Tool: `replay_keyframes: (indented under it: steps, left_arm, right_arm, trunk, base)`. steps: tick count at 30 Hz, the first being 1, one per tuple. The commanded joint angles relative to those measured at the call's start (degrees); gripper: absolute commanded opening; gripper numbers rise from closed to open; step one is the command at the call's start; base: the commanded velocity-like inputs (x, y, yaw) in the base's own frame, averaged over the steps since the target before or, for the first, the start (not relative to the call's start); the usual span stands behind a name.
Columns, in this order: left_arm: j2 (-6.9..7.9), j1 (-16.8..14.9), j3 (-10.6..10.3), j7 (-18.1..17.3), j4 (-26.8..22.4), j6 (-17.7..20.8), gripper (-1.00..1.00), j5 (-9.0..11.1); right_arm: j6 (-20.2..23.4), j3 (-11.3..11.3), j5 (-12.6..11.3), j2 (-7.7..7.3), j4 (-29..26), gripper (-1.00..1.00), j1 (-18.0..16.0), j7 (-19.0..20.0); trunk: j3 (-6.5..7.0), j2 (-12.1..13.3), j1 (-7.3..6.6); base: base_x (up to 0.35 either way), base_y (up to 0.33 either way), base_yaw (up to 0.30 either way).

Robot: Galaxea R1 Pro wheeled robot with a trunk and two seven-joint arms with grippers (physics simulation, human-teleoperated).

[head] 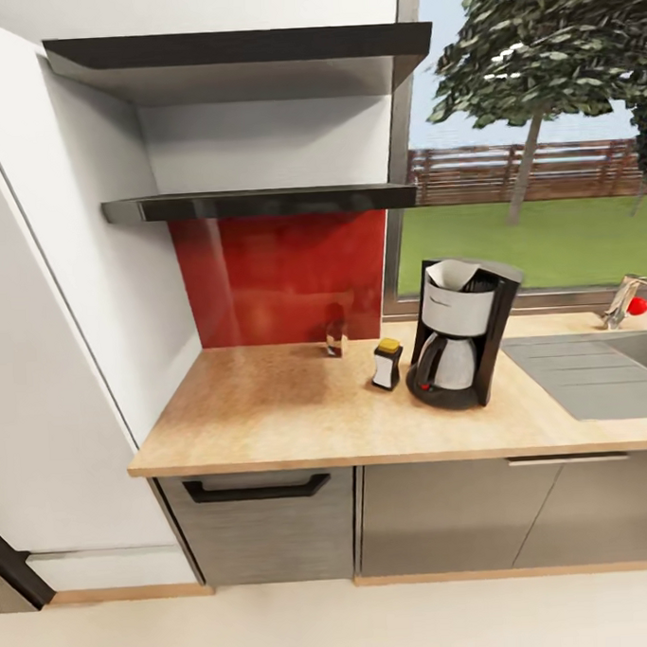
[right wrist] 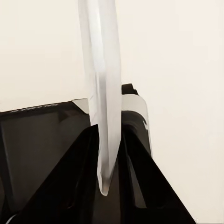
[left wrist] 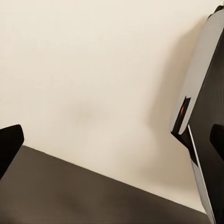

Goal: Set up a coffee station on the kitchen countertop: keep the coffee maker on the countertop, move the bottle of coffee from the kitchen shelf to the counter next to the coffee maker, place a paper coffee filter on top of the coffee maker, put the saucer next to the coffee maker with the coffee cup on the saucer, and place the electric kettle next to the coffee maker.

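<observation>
Two pincers are shown. The right pincer is closed on the saucer, which is seen edge-on as a thin white disc. Its rim is clamped between the two dark fingers, and most of the plate stands clear beyond them over pale flooring. The left pincer is spread wide, with nothing between its dark fingertips. Beige floor and a grey-and-black panel of the robot lie beyond it.

In the head view the counter is seen from above, well ahead of the robot. The coffee maker stands near the sink, and the paper coffee filter is seated in its top. The bottle of coffee stands just beside the machine on the shelf side. A small clear glass bottle stands further back against the red splashback, under the lower shelf.

The saucer is judged to be light, stiff, smooth-glazed and breakable. A rim grip such as this may let it pivot or slip, so a firm hold is advised. It should be turned flat before release and lowered onto bare counter in front of or beside the coffee maker. Room should be left there for a kettle.
</observation>
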Motion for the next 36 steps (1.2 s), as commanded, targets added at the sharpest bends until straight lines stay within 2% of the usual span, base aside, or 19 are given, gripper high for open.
replay_keyframes:
  steps: [1,8,14,18,22,23,27,28,30,31,32,34,36]
  left_arm:
    - [0.04,-0.04,0.21,-0.04,0.02,-0.24,1.0,0.4]
    - [0.12,-0.04,0.21,-0.04,-0.07,-0.24,1.0,0.4]
    - [0.02,-0.04,0.14,-0.04,-0.84,-1.12,1.0,0.4]
    - [-0.09,-0.04,0.11,-0.04,-1.55,-4.03,1.0,0.38]
    - [0.09,-0.15,0.03,-0.04,-1.86,-4.9,1.0,0.32]
    - [0.21,-0.27,0.03,-0.09,-1.94,-5.08,1.0,0.31]
    - [0.28,-0.26,-0.03,-0.12,-2.75,-5.15,1.0,0.23]
    - [0.35,-0.23,-0.05,-0.13,-3.93,-5.16,1.0,0.1]
    - [0.37,-0.22,-0.05,-0.13,-4.75,-5.17,1.0,0.06]
    - [0.38,-0.19,-0.05,-0.13,-4.95,-5.17,1.0,0.02]
    - [0.38,-0.16,-0.05,-0.13,-5.12,-5.17,1.0,-0.06]
    - [0.43,-0.14,-0.09,-0.13,-5.19,-5.17,1.0,-0.11]
    - [0.58,-0.14,-0.17,-0.13,-5.21,-5.17,1.0,-0.16]
  right_arm:
    - [0.28,0.5,-0.72,0.07,-0.11,-1.0,-0.03,0.17]
    - [0.28,0.55,-0.7,0.27,-0.16,-1.0,-0.03,0.34]
    - [0.28,0.45,-0.69,0.37,-1.58,-1.0,-0.03,0.45]
    - [0.53,0.46,-0.71,0.26,-12.87,-1.0,-0.03,0.54]
    - [0.71,0.16,-0.83,-0.06,-25.48,-1.0,-0.03,0.68]
    - [0.85,-0.06,-0.87,-0.21,-32.33,-1.0,-0.03,2.15]
    - [2.3,-0.29,-0.88,-0.95,-42.87,-1.0,-0.03,4.8]
    - [5.88,-1.82,-0.86,-1.14,-50.4,-1.0,-0.03,5.25]
    - [10.08,-4.79,-0.91,-1.19,-55.42,-1.0,-0.03,5.39]
    - [11.75,-6.2,-1.0,-1.19,-57.02,-1.0,-0.03,5.43]
    - [14.64,-8.77,-1.35,-1.15,-59.49,-1.0,-0.03,5.51]
    - [16.87,-10.7,-1.59,-1.07,-61.07,-1.0,-0.03,5.57]
    - [17.42,-11.12,-1.65,-1.04,-61.49,-1.0,-0.03,5.6]
  trunk:
    - [-0.1,-0.12,0.01]
    - [-0.01,-0.12,0.01]
    - [0.0,-0.12,0.01]
    - [0.0,-0.12,0.01]
    - [0.0,-0.12,0.01]
    - [0.0,-0.12,0.01]
    - [0.0,-0.12,0.01]
    - [0.0,-0.12,0.01]
    - [0.0,-0.12,0.01]
    - [0.0,-0.12,0.01]
    - [0.0,-0.12,0.01]
    - [0.0,-0.12,0.01]
    - [0.0,-0.12,0.01]
  base:
    - [-0.247,0.09,-0.154]
    - [-0.293,0.168,-0.252]
    - [-0.145,0.102,-0.066]
    - [-0.017,0.012,-0.007]
    - [-0.003,0.002,-0.001]
    - [0.0,0.0,0.0]
    - [0.0,0.0,0.0]
    - [0.0,0.0,0.0]
    - [0.0,0.0,0.0]
    - [0.0,0.0,0.0]
    - [0.0,0.0,0.0]
    - [0.0,0.0,0.0]
    - [0.0,0.0,0.0]
